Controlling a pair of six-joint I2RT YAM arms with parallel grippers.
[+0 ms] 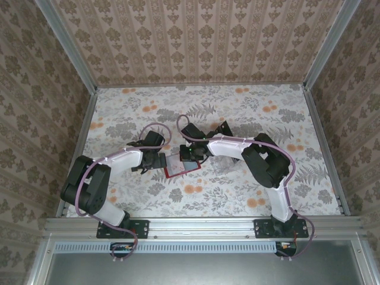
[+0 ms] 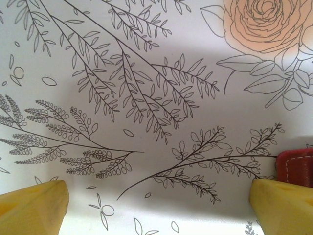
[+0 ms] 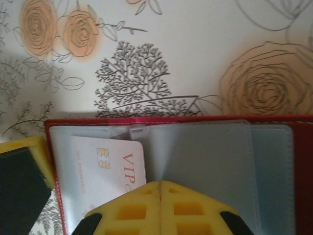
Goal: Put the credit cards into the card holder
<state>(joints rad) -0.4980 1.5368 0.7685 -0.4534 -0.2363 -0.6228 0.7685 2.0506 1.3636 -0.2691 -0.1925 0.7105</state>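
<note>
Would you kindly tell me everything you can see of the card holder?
The card holder is a red, leather-like wallet with stitched edges, lying open and flat on the floral table, greyish clear pockets facing up. A white card with a chip and red VIP lettering sits in one pocket. The shut right hand hangs over its pockets; contact is unclear.

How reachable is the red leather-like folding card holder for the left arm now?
Probably yes: the open left gripper hovers right beside the card holder, nothing between them; the shut right gripper is over its pockets.
</note>
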